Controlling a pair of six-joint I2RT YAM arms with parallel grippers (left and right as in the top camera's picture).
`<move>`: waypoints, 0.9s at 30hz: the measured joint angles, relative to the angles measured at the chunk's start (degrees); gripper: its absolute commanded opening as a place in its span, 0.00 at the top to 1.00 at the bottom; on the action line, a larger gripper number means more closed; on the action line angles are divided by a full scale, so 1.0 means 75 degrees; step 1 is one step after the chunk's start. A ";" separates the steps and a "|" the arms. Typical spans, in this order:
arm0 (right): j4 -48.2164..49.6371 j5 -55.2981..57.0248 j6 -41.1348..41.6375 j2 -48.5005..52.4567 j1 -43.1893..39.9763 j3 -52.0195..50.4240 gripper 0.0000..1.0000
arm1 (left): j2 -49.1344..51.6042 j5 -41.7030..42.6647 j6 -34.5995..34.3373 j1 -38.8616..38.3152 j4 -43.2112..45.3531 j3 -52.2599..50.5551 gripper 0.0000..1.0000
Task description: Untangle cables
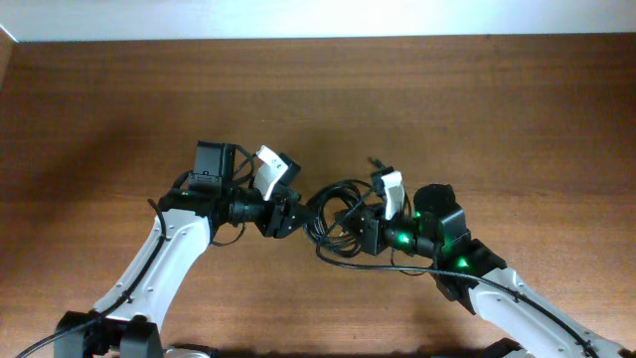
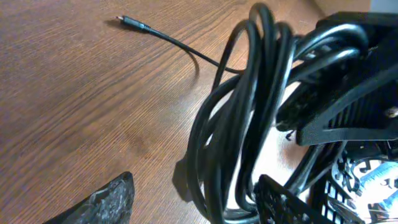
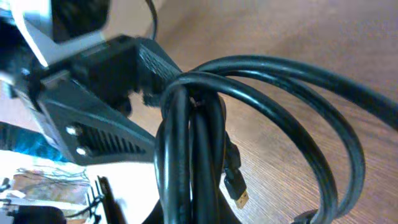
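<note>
The cables point(image 1: 335, 211) are a bundle of black loops held up above the table between my two grippers. In the left wrist view the loops point(image 2: 249, 112) pass between the wide-apart fingers of my left gripper point(image 2: 194, 182), which is open; its left finger point(image 2: 112, 200) is clear of them. One thin cord runs off to a small plug point(image 2: 127, 22). My right gripper point(image 3: 193, 216) is shut on the cables point(image 3: 189, 130), which run down into its jaws. A gold-tipped USB plug point(image 3: 236, 190) hangs beside that bundle. Overhead, the left gripper point(image 1: 296, 215) and the right gripper point(image 1: 361, 231) face each other across the loops.
The wooden table point(image 1: 119, 109) spreads out behind and to both sides. A pale wall edge point(image 1: 298, 20) runs along the far side. Each gripper's black body sits close to the other, the right one point(image 2: 348, 81) filling the left wrist view's right side.
</note>
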 measured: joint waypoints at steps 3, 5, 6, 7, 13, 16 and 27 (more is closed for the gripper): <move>0.0093 -0.0079 0.0166 0.0000 0.0000 0.0000 0.96 | 0.0000 0.0006 0.0000 0.0000 0.0000 0.0000 0.41; 0.0099 -0.0082 0.0291 0.0000 0.0000 0.0000 0.96 | 0.0000 0.0006 0.0000 0.0000 0.0000 0.0000 0.39; 0.0102 -0.0085 0.0335 0.0000 0.0000 0.0000 0.96 | 0.0000 0.0009 -0.0003 0.0000 0.0000 0.0000 0.39; 0.0117 -0.0111 0.0370 0.0000 0.0000 0.0000 0.96 | 0.0000 0.0006 0.0000 0.0000 0.0000 0.0000 0.39; 0.0493 -0.0079 0.0766 0.0000 0.0000 -0.0009 0.96 | 0.0000 0.0029 -0.0003 -0.0169 0.0006 0.0000 0.48; 0.0493 0.0041 0.0813 0.0000 0.0000 -0.0009 0.96 | 0.0000 0.0032 -0.0017 -0.0391 0.0050 0.0000 0.75; 0.0128 0.0335 0.0813 0.0003 0.0000 -0.0009 0.94 | 0.0000 0.0000 -0.0201 -0.0440 0.0055 0.0003 1.00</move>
